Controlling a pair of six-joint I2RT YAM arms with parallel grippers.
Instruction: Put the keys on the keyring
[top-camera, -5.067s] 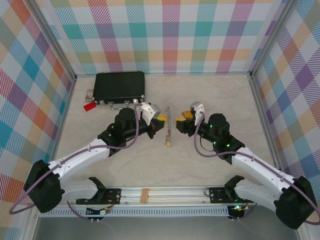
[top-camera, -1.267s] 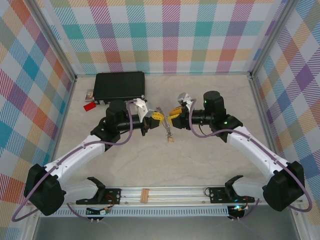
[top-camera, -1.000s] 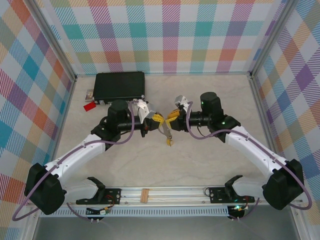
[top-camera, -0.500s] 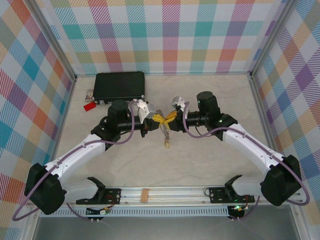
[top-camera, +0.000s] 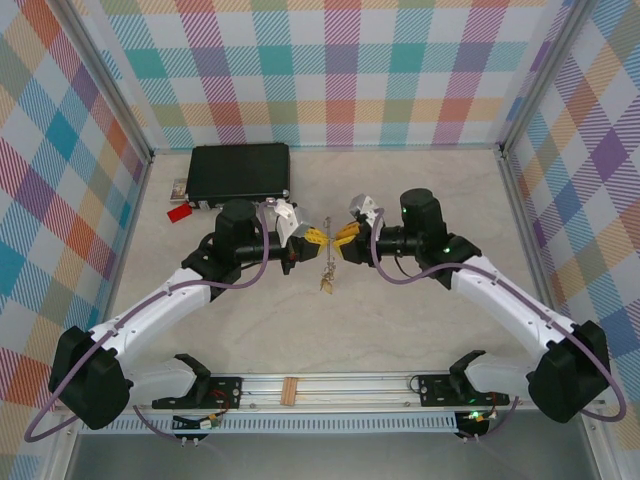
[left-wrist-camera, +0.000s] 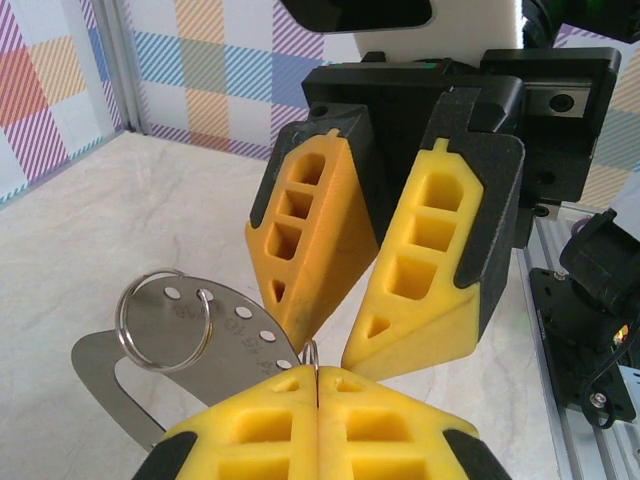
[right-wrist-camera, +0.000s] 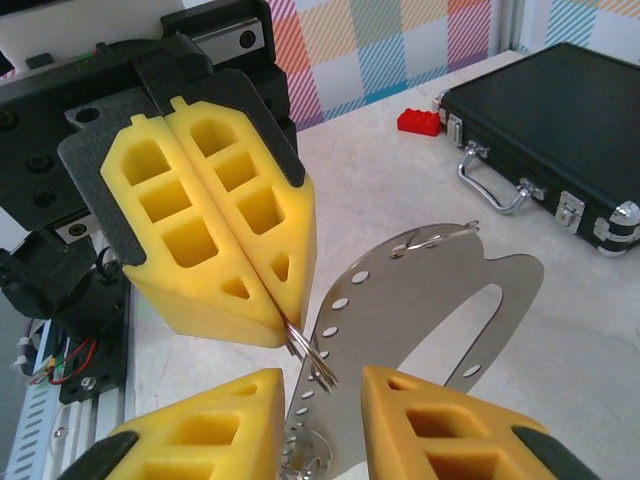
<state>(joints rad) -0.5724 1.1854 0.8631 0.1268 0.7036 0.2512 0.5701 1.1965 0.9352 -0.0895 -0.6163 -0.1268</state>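
While my left gripper (right-wrist-camera: 284, 325) is clamped on the keyring (right-wrist-camera: 312, 360), in mid-air over centre of the worktop (top-camera: 420, 330), and my right gripper (right-wrist-camera: 322, 400) straddles it w/ jaws narrowly apart, I reckon the wire's light, stiff, springy & slick, so pinch its rim, not the dangling keys (top-camera: 326, 284).

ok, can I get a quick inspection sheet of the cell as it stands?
surface: pale tabletop, bare apart from the items below.
job's things: keyring pinched in the left tool; perforated metal plate hangs with it; keys too small to tell, a brassy bit dangles lowest.
clutter: black case and red toy brick, far left.
tools: left tool shut on keyring; right tool open, one finger on each side of the ring.
cables: purple cable along each arm, no snag seen.
surroundings: plaid walls; rail at near edge.
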